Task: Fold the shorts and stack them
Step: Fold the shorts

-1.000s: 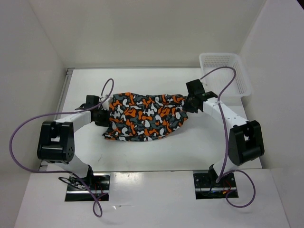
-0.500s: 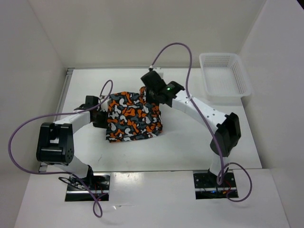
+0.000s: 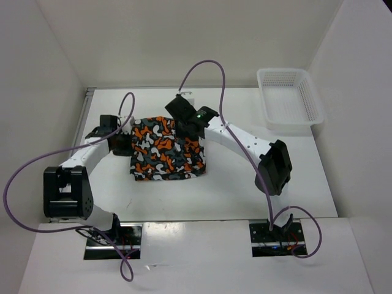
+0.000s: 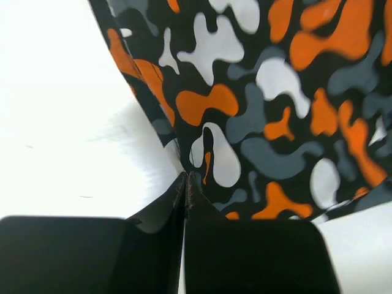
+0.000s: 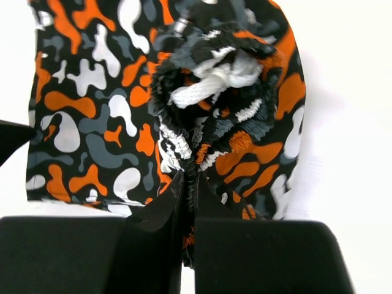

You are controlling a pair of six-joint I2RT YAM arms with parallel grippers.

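Note:
The shorts (image 3: 164, 154), in orange, black, grey and white camouflage print, lie doubled over in a roughly square bundle left of the table's middle. My left gripper (image 3: 125, 144) is at their left edge, and in the left wrist view (image 4: 187, 179) its jaws are closed on the fabric edge (image 4: 275, 110). My right gripper (image 3: 182, 125) reaches across over the bundle's far right part. In the right wrist view (image 5: 193, 184) it is shut on the bunched elastic waistband (image 5: 211, 131), with the white drawstring (image 5: 211, 82) showing above it.
A white plastic mesh basket (image 3: 289, 98) stands at the far right corner of the white table (image 3: 245, 184). White walls close in the left, back and right sides. Purple cables loop off both arms.
My right gripper has carried the right end of the shorts leftward across the table, folding them over onto the left half. My left gripper has shifted slightly left and back, still holding.

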